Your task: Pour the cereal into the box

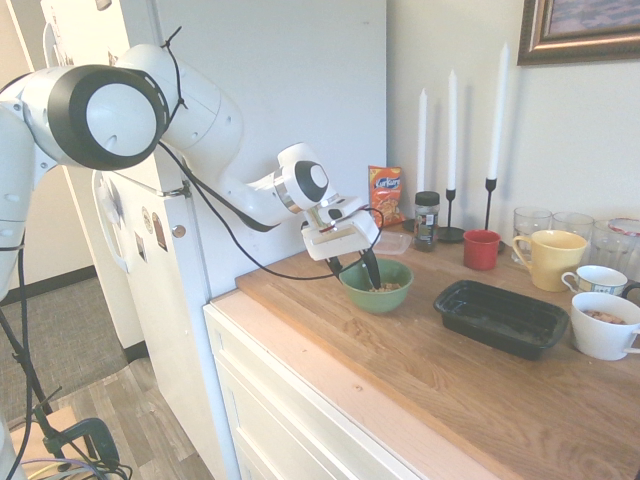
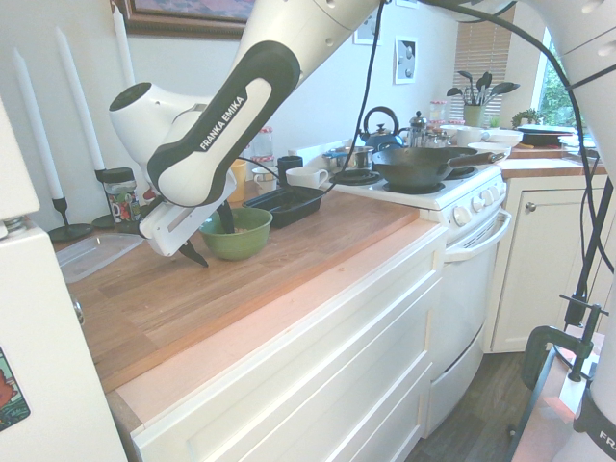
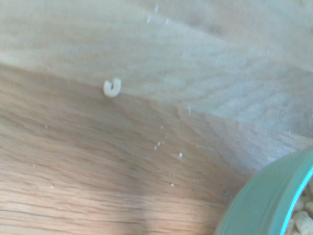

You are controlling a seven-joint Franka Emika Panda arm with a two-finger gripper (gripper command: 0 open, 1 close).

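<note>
A green bowl (image 1: 380, 296) (image 2: 241, 239) stands on the wooden counter and holds the cereal (image 1: 388, 286), small pale tan pieces that also show in the wrist view as cereal (image 3: 303, 221) inside the bowl's rim (image 3: 266, 203). My gripper (image 1: 352, 270) (image 2: 210, 238) is open and straddles the bowl's near rim, one finger inside the bowl and one outside it. One stray cereal piece (image 3: 112, 87) lies on the bare wood. The box (image 1: 500, 318) (image 2: 284, 204), a shallow black tray, sits empty on the counter a short way beyond the bowl.
Behind the bowl are an orange snack packet (image 1: 385, 194), a spice jar (image 1: 427, 219), a clear flat container (image 1: 392, 242), tall white candles (image 1: 452, 115), a red cup (image 1: 481, 249), a yellow mug (image 1: 549, 259) and white cups (image 1: 605, 325). A stove (image 2: 423, 183) adjoins the counter.
</note>
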